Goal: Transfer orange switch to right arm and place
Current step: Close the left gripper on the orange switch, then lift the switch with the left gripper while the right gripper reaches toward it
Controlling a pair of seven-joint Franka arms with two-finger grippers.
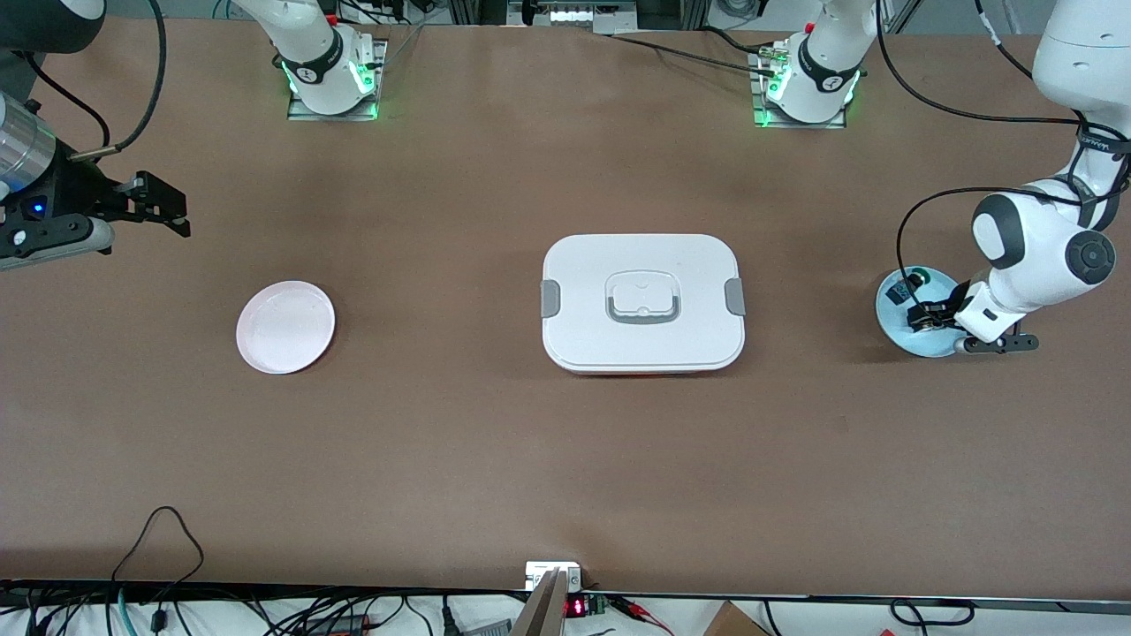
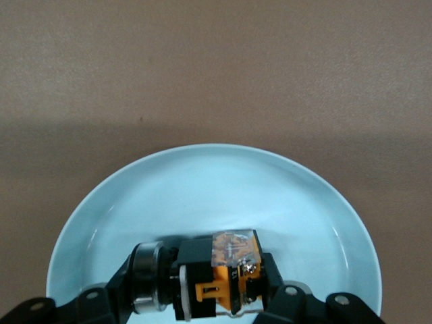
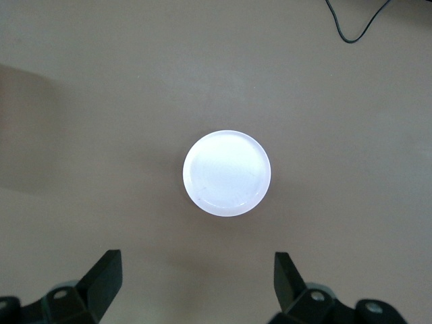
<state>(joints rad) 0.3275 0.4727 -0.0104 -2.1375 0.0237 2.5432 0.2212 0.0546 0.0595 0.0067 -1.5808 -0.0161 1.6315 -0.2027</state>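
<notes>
One brown table [image 1: 459, 442] carries everything, with two arm bases along its edge farthest from the front camera. The biggest single item is one white lidded box [image 1: 643, 302] with grey side clips and a grey handle recess, at the middle of the table. There are two plates. One pale pink plate [image 1: 285, 327] lies bare toward the right arm's end; one light blue plate [image 1: 894, 331] lies toward the left arm's end.

The left hand [image 1: 929, 320] is down in the blue plate, clenched on the orange switch [image 2: 226, 273], which sits on the plate between its fingers [image 2: 290, 305]. In the left wrist view, one switch shows: black body, orange plastic, coppery bits, a silvery ring at one end; its lowest part is cut off by the frame edge. In the front view the arm covers much of that plate, and the switch there is hard to make out. One small part with a dark green cap [image 1: 919, 279] also lies on the blue plate.

The right hand [image 1: 163, 208] waits in the air over bare table, fingers [image 3: 104, 273] spread apart and holding nothing; its arm is cut off at the frame edge.
</notes>
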